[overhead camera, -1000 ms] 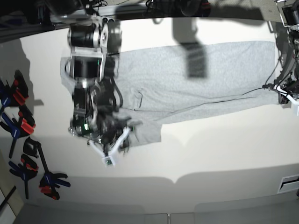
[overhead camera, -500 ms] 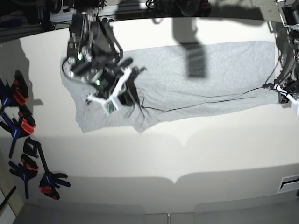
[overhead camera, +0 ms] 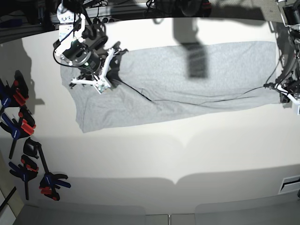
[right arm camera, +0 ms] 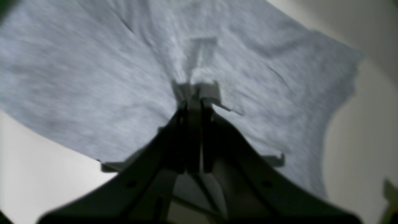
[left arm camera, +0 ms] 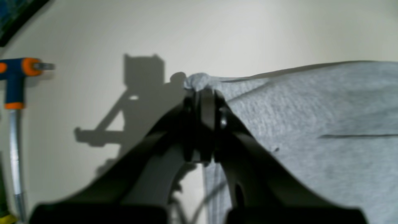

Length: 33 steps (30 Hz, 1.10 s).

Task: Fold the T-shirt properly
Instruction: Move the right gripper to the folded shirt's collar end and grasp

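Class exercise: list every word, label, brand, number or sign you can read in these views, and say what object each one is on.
None can be read in any view.
T-shirt: only its plain grey side shows, no lettering.
Clamps beside it: no legible marking.
Left gripper and right gripper: no labels visible.

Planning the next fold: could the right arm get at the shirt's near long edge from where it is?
Probably yes. The near edge of the T-shirt lies bare on the table, nothing covering it. But the right gripper is shut on the T-shirt and must release first.
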Motion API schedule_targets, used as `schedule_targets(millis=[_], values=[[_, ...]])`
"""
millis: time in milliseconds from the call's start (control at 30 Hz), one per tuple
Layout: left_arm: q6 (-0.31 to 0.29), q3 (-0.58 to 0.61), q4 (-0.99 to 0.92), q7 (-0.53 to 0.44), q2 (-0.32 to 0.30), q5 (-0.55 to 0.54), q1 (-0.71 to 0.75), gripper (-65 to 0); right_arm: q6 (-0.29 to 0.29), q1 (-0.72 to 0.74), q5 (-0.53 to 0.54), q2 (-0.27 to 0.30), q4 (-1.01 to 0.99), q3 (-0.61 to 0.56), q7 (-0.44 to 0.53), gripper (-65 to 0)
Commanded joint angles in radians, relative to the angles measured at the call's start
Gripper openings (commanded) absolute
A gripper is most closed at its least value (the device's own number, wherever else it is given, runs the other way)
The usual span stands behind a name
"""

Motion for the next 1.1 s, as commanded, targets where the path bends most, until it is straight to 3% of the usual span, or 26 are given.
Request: schedule_targets(millis=[0,133,367,533,767,867,1000,1067], values=[[0.004,-0.008,0.016,-0.024,-0.023,0.024,-0.013,-65.0,-0.025,0.009,-0.001,0.011,0.021,0.005,0.02,-65.0],[0.004,-0.008,0.016,-0.028,-0.023,0.081,-0.013,-65.0,-0.048,0.009,-0.011,0.011,0.021,0.008,0.019,-65.0],[0.004,-0.008,0.016,-0.032,-0.023,0.08,-0.013,-65.0,-0.111,0.009,-0.022,0.011,0.021,0.037,0.02,-65.0],[0.004,-0.008,0.016,-0.122,-0.023,0.08,-0.013,-65.0,-0.172,0.012,-0.021,0.011,0.021,0.105,0.036,-65.0],[0.004,-0.008,0.016,-0.135,-0.023,0.08,-0.013,-65.0,-0.189,0.012,-0.013,0.011,0.021,0.184,0.044,-65.0],[0.004,-0.008,0.016,-0.135,-0.023,0.08,-0.013,-65.0,-0.181,0.012,0.079,0.01,0.021,0.185,0.05,-65.0],[0.004,-0.008,0.016,-0.135,-0.023,0.069,-0.013,-65.0,-0.081,0.024,0.25,0.008,0.021,0.123,0.042,-65.0],[0.005,-0.008,0.016,-0.135,-0.023,0.048,-0.013,-65.0,-0.073,0.048,0.25,0.008,0.021,0.061,0.013,-53.0]])
